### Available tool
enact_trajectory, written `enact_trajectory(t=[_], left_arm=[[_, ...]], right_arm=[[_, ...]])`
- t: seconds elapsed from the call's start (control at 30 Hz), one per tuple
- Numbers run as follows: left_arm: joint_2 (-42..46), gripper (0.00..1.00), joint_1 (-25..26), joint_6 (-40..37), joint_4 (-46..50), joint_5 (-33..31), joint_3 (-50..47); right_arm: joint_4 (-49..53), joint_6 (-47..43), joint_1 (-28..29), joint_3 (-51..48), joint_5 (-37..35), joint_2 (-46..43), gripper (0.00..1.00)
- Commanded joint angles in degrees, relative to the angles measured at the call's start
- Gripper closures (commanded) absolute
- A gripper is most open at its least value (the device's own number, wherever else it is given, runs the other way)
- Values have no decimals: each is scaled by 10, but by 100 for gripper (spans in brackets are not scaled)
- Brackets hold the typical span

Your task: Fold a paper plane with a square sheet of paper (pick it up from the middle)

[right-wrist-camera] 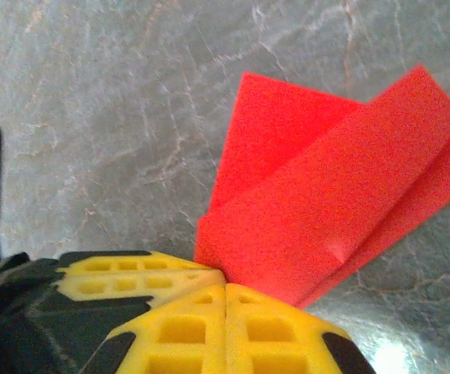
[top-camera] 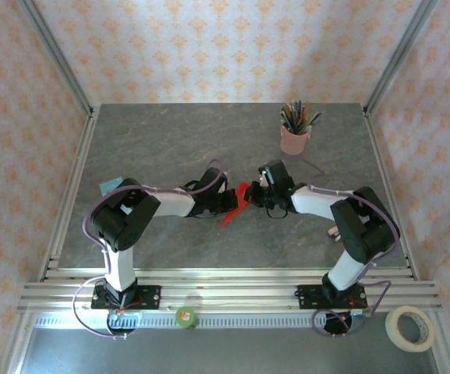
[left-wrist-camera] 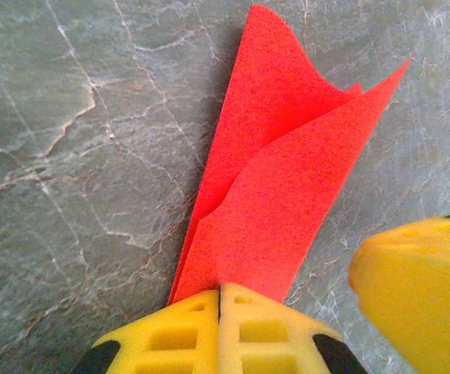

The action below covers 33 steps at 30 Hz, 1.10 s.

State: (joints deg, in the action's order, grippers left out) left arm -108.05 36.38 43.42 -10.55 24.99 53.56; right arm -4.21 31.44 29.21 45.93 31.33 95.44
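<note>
Top external view: the left gripper (top-camera: 226, 201) and the right gripper (top-camera: 254, 195) are seen meeting at the middle of the grey marble-patterned table (top-camera: 170, 140). The red sheet of paper (top-camera: 235, 206) is found between them, folded into a narrow strip. Its long axis is set on a diagonal, from near-left to far-right. The near-left end tapers to a point that is directed toward the near edge of the table, and the far-right end lies between the two grippers. Whether the paper rests on the table or is raised off it cannot be told. A pink pencil cup (top-camera: 295, 139) is noted well apart, at the far right.

Left wrist view: the yellow fingers of the left gripper (left-wrist-camera: 219, 292) are seen pressed together with no gap, and the sheet of paper (left-wrist-camera: 279, 179) is clamped at their seam. From that narrow clamped end the paper fans away from the fingers in at least two loose layers. One layer ends in a rounded corner and the other in a sharp tip toward the upper right of the picture. A blurred yellow shape (left-wrist-camera: 420, 288) is seen just beside the paper on the right.

Right wrist view: the right gripper (right-wrist-camera: 225, 284) is likewise closed tight on the sheet of paper (right-wrist-camera: 326, 210). Folded bands of it are seen running away to the upper right, stacked and overlapping.
</note>
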Motion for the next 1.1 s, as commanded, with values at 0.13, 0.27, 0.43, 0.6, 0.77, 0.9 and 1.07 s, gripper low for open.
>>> enact_trajectory(t=[0.13, 0.27, 0.43, 0.6, 0.77, 0.9, 1.07], left_arm=[[-32, 100, 2, -22, 73, -23, -5], [-36, 100, 2, -27, 79, -25, -6], [-37, 100, 2, -33, 91, -34, -15], [-33, 100, 2, -31, 92, -36, -40], [-27, 100, 2, -25, 75, -36, -70], [-23, 100, 2, -26, 71, -37, -77], [-23, 100, 3, -30, 71, -34, -71]], right_arm=[[-8, -5, 4, 23, 1, 38, 100], [-9, -1, 4, 32, -7, 57, 100], [-12, 17, -14, 19, -34, 58, 100], [-5, 22, -44, 20, -55, 66, 100], [-3, 22, -86, 37, -64, 86, 100], [9, 21, -118, 63, -77, 105, 100], [22, 24, -131, 80, -108, 99, 100]])
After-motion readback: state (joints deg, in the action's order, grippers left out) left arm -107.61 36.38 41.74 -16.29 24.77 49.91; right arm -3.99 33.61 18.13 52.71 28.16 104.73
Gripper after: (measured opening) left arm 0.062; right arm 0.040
